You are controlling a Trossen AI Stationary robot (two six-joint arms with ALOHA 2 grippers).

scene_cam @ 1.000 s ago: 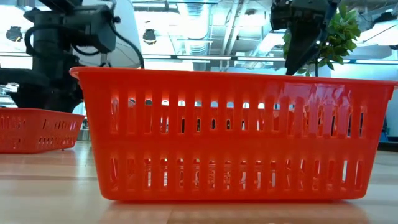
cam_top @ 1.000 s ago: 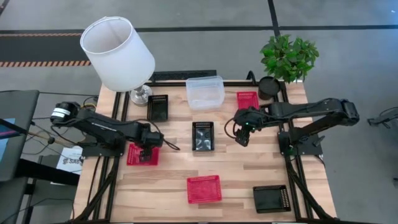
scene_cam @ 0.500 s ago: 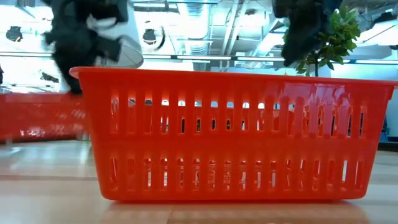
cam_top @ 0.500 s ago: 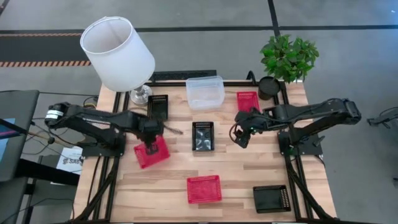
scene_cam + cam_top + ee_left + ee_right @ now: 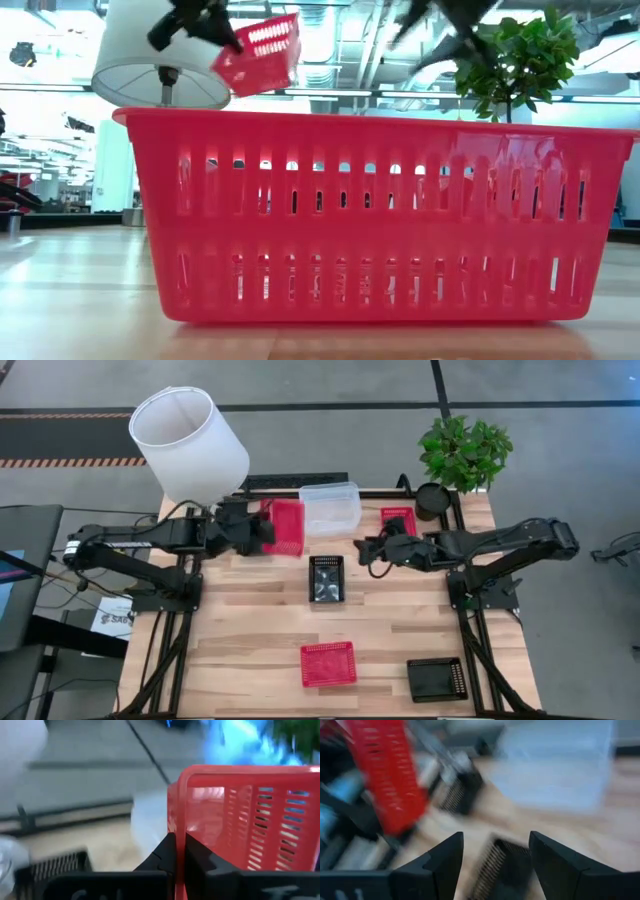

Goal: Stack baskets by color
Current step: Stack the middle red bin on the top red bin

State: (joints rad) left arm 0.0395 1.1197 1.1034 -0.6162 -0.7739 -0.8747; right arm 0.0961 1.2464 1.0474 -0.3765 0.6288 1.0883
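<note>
High view: left gripper holds red basket aloft.

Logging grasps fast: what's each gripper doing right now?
Left gripper: shut on a red basket, lifted off the table.
Right gripper: open, holding nothing.

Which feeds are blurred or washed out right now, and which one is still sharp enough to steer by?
High view: sharp and evenly lit. Left wrist view: background smeared, but the red basket clamped in the left tool reads clearly. Right wrist view: heavy motion blur; the clear basket is only a pale smudge past the open right tool. Low view: bright ceiling glare, the near red basket filling the frame.
</note>
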